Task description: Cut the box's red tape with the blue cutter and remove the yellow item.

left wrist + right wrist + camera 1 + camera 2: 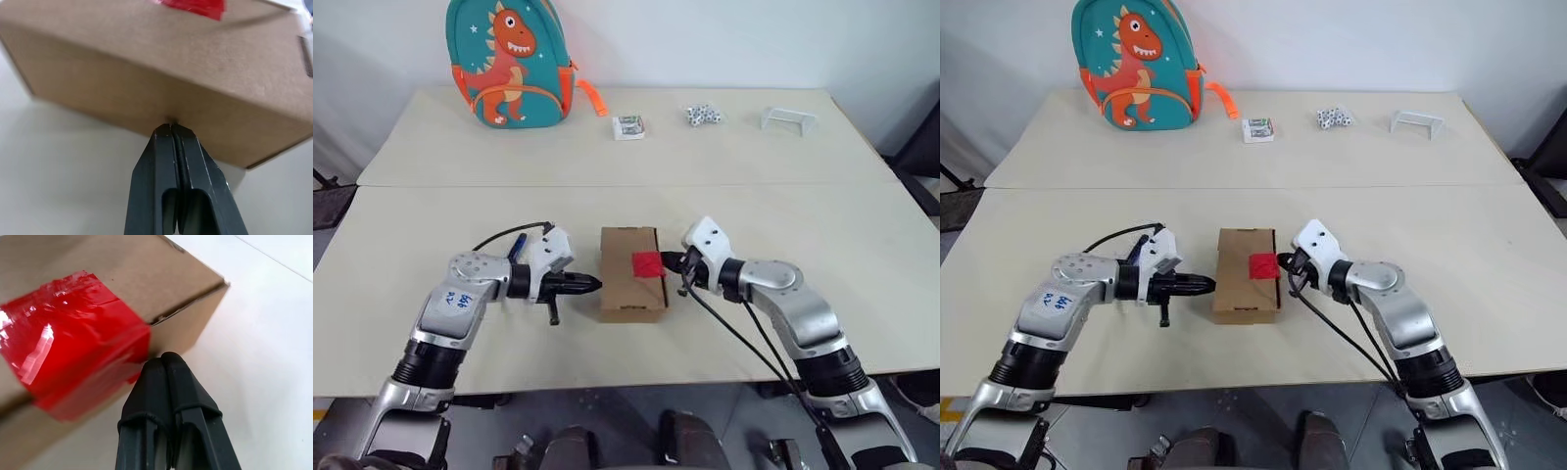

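The box [631, 273] lies on the surface [783, 211] between both arms. The left gripper [591, 285], pressed together and empty, touches its left wall; the right gripper [668, 260], also pressed together, meets the right edge just beside the red tape [647, 263]. They probably flank the box to steady or square it. A blue bit behind the left wrist may be the cutter [518, 244], mostly hidden. The yellow item is presumably inside the taped box.

Matt brown cardboard box [630, 275], glossy crinkled red tape [68, 338] (catching the light), smooth matt black plastic fingers [161, 181], cloth backpack [510, 61]
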`<state>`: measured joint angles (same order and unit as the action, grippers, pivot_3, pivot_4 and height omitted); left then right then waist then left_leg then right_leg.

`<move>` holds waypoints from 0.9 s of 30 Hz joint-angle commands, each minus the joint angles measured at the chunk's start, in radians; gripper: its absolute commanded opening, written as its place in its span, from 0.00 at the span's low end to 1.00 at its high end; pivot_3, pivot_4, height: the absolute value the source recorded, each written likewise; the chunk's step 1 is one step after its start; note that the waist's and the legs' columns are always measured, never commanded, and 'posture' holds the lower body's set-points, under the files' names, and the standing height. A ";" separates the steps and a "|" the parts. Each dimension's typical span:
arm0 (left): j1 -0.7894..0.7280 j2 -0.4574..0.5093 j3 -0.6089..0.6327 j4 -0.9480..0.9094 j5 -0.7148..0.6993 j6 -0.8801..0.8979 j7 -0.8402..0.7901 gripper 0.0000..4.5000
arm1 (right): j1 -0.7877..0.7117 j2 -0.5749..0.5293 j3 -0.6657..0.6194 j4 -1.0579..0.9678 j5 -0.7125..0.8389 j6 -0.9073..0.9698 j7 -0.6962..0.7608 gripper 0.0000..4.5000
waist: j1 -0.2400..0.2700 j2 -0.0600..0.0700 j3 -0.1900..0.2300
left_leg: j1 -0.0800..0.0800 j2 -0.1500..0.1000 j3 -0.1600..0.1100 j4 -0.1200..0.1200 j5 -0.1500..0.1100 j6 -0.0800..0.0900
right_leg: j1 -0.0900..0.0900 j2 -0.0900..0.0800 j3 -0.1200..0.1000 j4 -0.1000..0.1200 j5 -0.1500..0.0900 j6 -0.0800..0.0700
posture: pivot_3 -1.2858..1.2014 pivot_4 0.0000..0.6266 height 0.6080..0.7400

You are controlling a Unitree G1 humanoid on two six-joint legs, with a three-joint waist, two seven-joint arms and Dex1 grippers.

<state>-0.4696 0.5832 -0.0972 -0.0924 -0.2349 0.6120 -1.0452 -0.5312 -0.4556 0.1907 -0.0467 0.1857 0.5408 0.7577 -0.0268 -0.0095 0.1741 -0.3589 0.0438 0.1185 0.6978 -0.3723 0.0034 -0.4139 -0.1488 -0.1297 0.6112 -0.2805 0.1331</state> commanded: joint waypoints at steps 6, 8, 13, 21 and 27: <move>0.021 -0.087 -0.009 -0.120 -0.049 0.093 0.134 0.01 | -0.131 -0.012 0.028 0.298 -0.067 -0.228 0.122 0.00 | -0.001 0.000 0.000 | 0.001 0.000 0.000 0.000 0.000 0.000 | 0.000 0.000 0.000 0.000 0.000 0.000 | 0.52 0.24 1.00; 0.022 -0.097 -0.017 -0.132 -0.056 0.115 0.146 0.01 | -0.174 -0.013 0.038 0.393 -0.102 -0.310 0.131 0.00 | -0.002 0.000 0.000 | 0.001 0.000 0.001 0.001 0.000 0.000 | 0.001 0.000 0.001 0.000 0.000 0.000 | 0.52 0.24 1.00; 0.022 -0.097 -0.025 -0.142 -0.065 0.134 0.164 0.01 | -0.229 -0.009 0.020 0.504 -0.116 -0.382 0.151 0.00 | -0.002 0.000 0.000 | 0.003 0.001 0.001 0.002 0.000 0.000 | 0.003 0.000 0.001 0.001 0.000 0.000 | 0.52 0.24 1.00; 0.025 -0.072 -0.032 -0.143 -0.096 0.156 0.150 0.01 | -0.236 0.001 0.007 0.537 -0.097 -0.472 0.210 0.00 | -0.002 0.000 0.000 | 0.003 0.001 0.000 0.001 0.000 0.000 | 0.002 0.000 0.001 0.001 0.000 0.000 | 0.52 0.24 1.00; 0.028 -0.026 -0.044 -0.142 -0.107 0.163 0.121 0.01 | -0.217 -0.002 -0.004 0.424 -0.072 -0.460 0.242 0.00 | -0.001 0.001 0.000 | 0.003 0.001 0.000 0.001 0.000 0.000 | 0.002 0.000 0.000 0.001 0.000 0.000 | 0.52 0.24 1.00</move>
<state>-0.4448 0.5403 -0.1393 -0.1959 -0.3169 0.7770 -0.9090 -0.7540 -0.4557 0.2071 0.4525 0.0907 0.0705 0.9881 -0.0277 -0.0090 0.1743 -0.3567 0.0449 0.1186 0.6988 -0.3722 0.0033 -0.4118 -0.1488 -0.1295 0.6119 -0.2804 0.1327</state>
